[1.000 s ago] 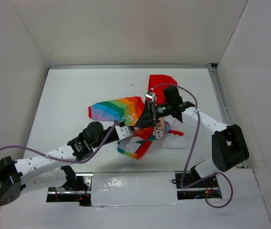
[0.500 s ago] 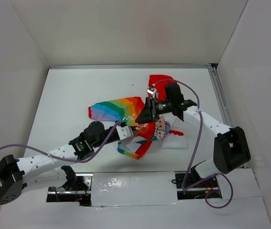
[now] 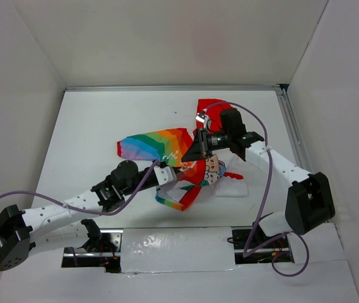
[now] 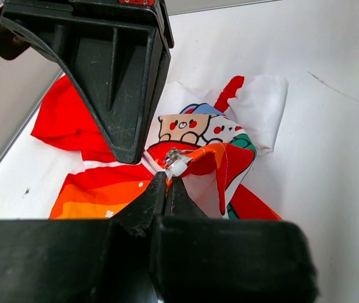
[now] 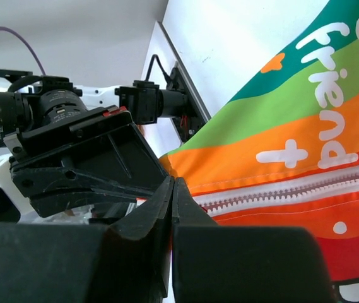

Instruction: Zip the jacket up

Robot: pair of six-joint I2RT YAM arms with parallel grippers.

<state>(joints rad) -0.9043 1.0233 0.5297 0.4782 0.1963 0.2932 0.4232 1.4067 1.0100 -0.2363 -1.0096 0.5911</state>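
Between the two pincers, above the middle of the white table [image 3: 103, 120], the jacket [image 3: 160, 144] is pictured bunched and partly lifted, with its rainbow-striped panel spread out on the far side of the left pincer and its red hood [image 3: 214, 106] lying just beyond the right pincer; the left pincer [image 4: 168, 182] is shown clamped on the jacket's red front edge, with the small metal zip pull [image 4: 173, 158] sitting just past its tips, while the right pincer [image 5: 171, 184] is shown closed, tips together, just beside a run of white zip teeth [image 5: 274, 191], though whether any cloth is nipped there cannot be made out; the garment is judged to be light, soft and quite limp, so it is expected to sag, fold and slide on the smooth surface rather than hold any shape, and the zip line is thought unlikely to run unless it is drawn taut from both ends; a hold on the bottom hem right below the slider is considered best for one pincer, and on the pull tab for the other, the tab being small, hard and probably slippery; loose cloth caught in the slider is seen as the chief risk
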